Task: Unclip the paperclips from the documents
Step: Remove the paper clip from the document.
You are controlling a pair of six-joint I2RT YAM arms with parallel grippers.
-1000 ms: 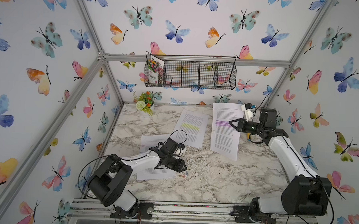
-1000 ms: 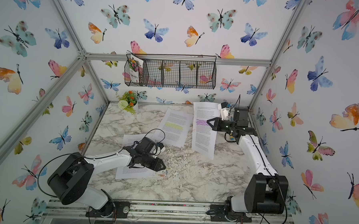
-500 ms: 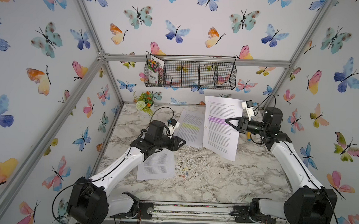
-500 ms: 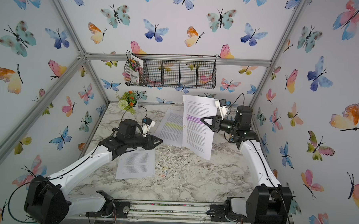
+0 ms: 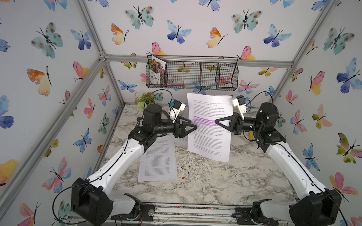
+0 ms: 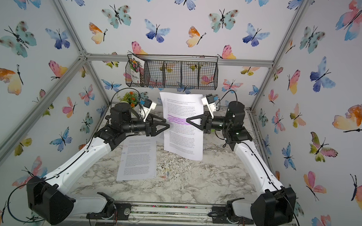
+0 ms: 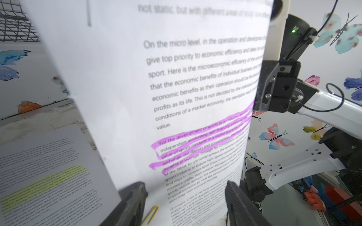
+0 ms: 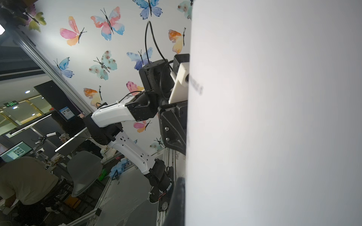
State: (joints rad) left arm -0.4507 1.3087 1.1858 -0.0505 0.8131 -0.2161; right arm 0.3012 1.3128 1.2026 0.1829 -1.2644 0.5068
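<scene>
My right gripper (image 5: 215, 121) is shut on the right edge of the purple-highlighted document (image 5: 208, 140), holding it upright above the table. From the right wrist only its blank back (image 8: 274, 117) shows, with one finger (image 8: 178, 195) against it. At the sheet's left edge my left gripper (image 5: 196, 126) stands open. In the left wrist view its jaws (image 7: 184, 184) are wide apart in front of the page (image 7: 176, 78), and a yellow paperclip (image 7: 150, 214) sits on the sheet beside one finger. The unhighlighted document (image 5: 158, 160) and the yellow-highlighted one (image 7: 49, 176) lie flat.
Loose paperclips (image 5: 184, 176) lie among paper scraps on the marble table (image 5: 235, 183). A wire basket (image 5: 192, 76) with a flower seed packet (image 5: 156, 72) hangs on the back wall. A small flower pot (image 5: 145, 99) stands at the back left.
My left arm rose from the flat document on the table to the held sheet's left edge, and its jaws opened wider. My right gripper lifted the purple document higher and toward the middle.
</scene>
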